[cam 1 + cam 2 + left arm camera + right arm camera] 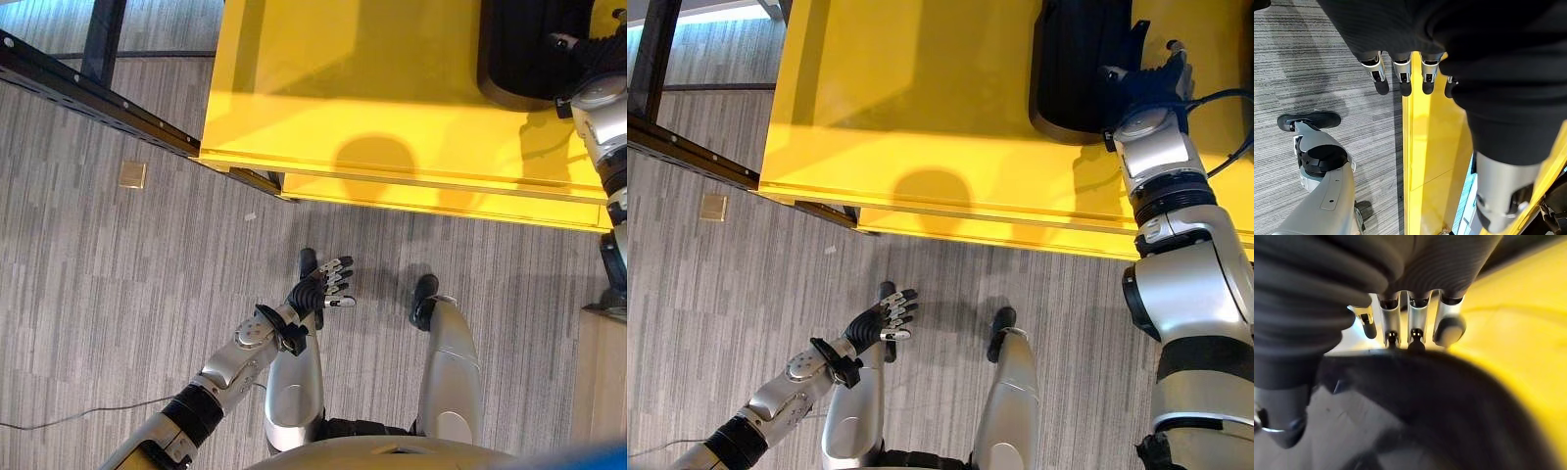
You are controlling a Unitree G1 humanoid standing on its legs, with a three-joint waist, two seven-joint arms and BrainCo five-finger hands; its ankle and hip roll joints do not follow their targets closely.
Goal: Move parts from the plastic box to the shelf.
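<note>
Black part [1080,69] on yellow box [921,108]; right hand [1151,83] touching.

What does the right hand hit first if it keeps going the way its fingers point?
Likely the black part on the yellow surface. The right hand sits at its edge, and in the right wrist view its fingertips look at or on the dark rim; contact unclear.
</note>
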